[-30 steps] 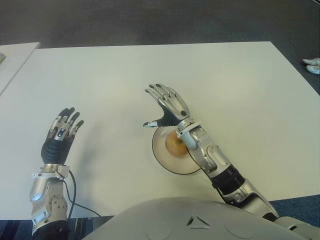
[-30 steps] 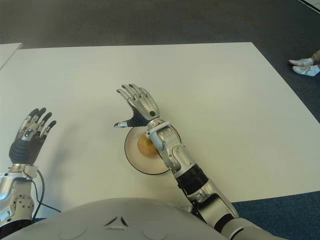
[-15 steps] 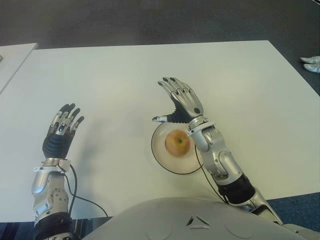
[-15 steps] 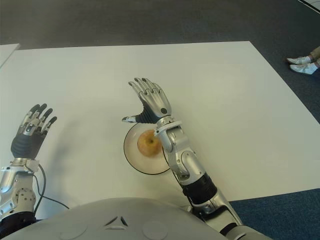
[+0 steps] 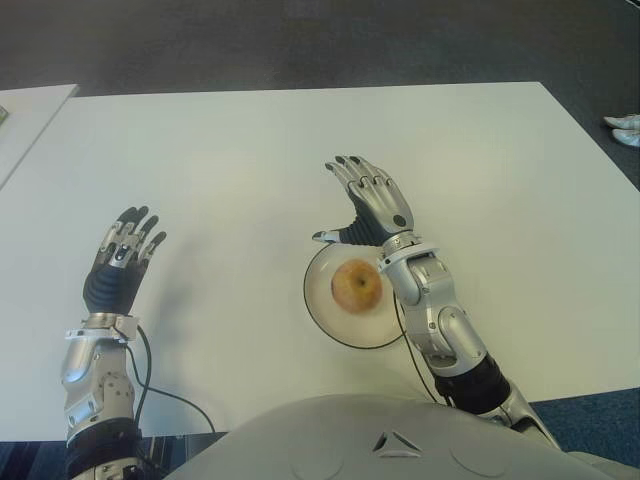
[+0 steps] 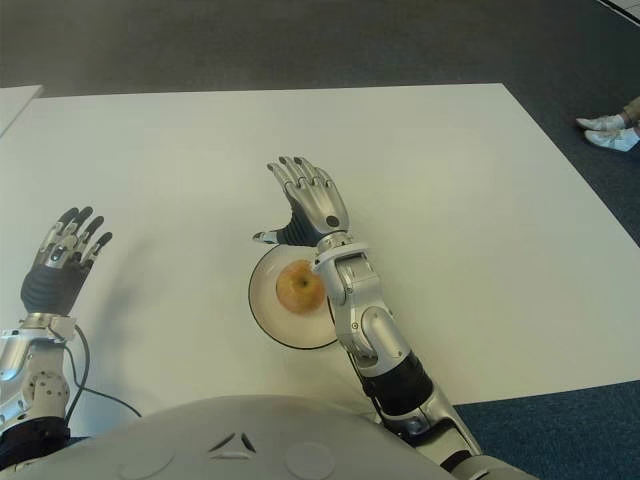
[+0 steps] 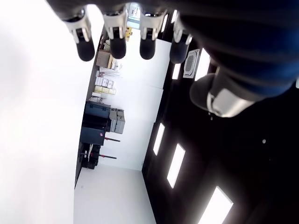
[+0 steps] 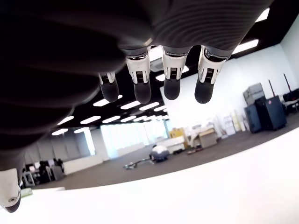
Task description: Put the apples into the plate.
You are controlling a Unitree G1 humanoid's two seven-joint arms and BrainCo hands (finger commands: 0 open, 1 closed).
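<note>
One yellow-red apple [image 5: 356, 285] lies in the white plate [image 5: 325, 314] near the table's front edge, a little right of centre. My right hand [image 5: 364, 205] is raised just beyond the plate's far rim, fingers spread and pointing away, thumb out to the left, holding nothing. In its wrist view the fingertips [image 8: 166, 88] are straight with only the room behind them. My left hand [image 5: 122, 258] shows over the table's left part, well away from the plate, fingers extended and empty.
The white table [image 5: 220, 160] spreads wide around the plate. A second white surface [image 5: 25, 115] shows at the far left. A person's shoes [image 5: 626, 130] are on the dark floor at the far right. A black cable [image 5: 150, 385] trails by my left wrist.
My right hand has drawn off the plate to the right and slightly back, baring the apple that its wrist covered a second ago. The apple stays in the plate. The left hand barely moved.
</note>
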